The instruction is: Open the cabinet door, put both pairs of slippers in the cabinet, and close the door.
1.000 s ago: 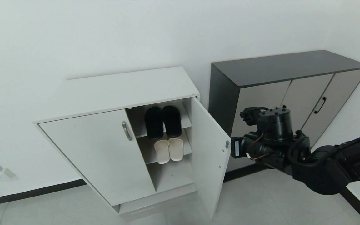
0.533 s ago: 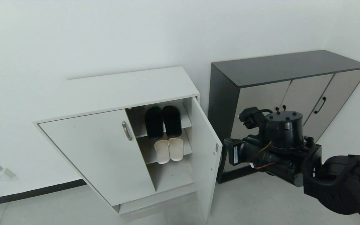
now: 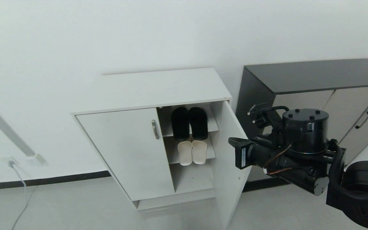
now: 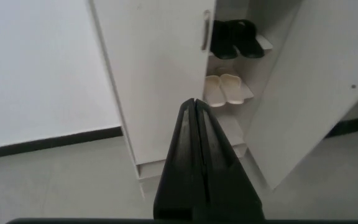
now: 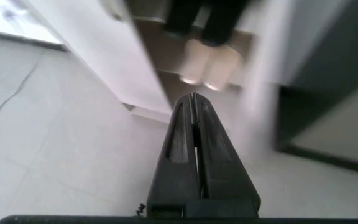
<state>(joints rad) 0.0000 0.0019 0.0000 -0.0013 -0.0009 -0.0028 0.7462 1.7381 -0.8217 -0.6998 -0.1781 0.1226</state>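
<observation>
White cabinet (image 3: 158, 88), right door (image 3: 232, 169) open, black slippers (image 3: 189, 123) inside above cream slippers (image 3: 192, 152), left end effector (image 4: 195, 104) closed and empty, right end effector (image 5: 194, 99) closed and empty

No legible text, one white label (image 3: 243, 157), print too small
</observation>
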